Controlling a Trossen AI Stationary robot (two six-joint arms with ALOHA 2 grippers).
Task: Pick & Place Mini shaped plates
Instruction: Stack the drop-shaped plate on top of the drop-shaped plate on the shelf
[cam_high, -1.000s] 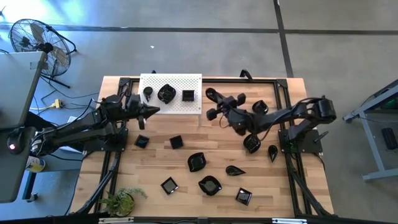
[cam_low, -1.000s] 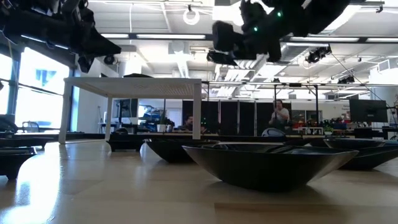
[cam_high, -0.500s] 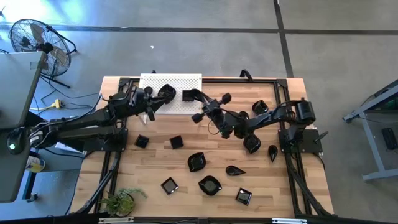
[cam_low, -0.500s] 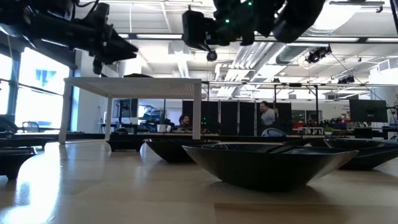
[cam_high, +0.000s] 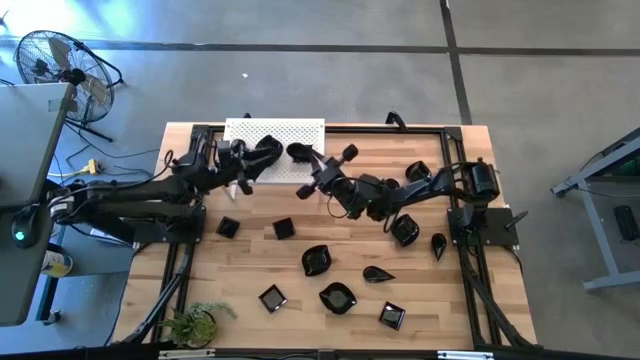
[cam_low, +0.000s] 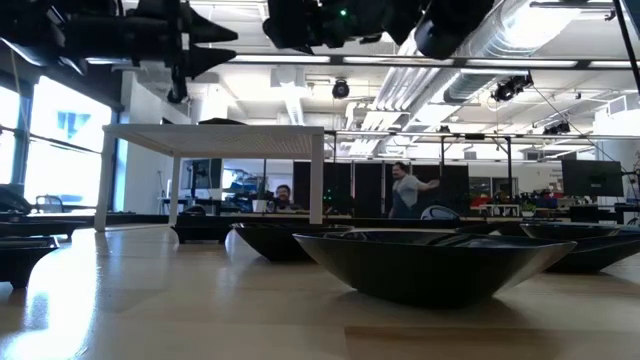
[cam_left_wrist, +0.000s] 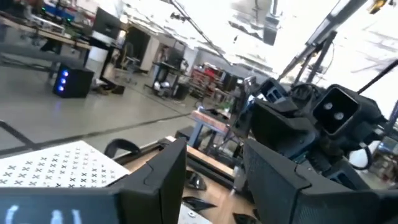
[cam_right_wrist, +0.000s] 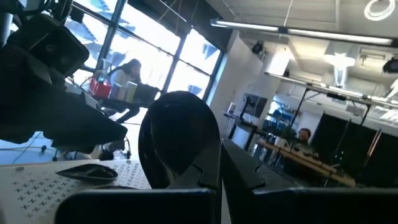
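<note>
Over the white perforated board (cam_high: 275, 146) at the table's (cam_high: 450, 300) far edge you have both arms converging. Left pincer (cam_high: 272, 152): above the board's middle, fingers (cam_left_wrist: 155, 177) spread apart, nothing between them. Right pincer (cam_high: 303, 153): at the board's right end, clamped on one black mini plate (cam_right_wrist: 180, 140), held upright on edge. Remaining mini shaped plates (cam_high: 318, 260): some on the board, others scattered across the wooden table on the near side of the board, with a few more off to the board's right beside the right arm.
</note>
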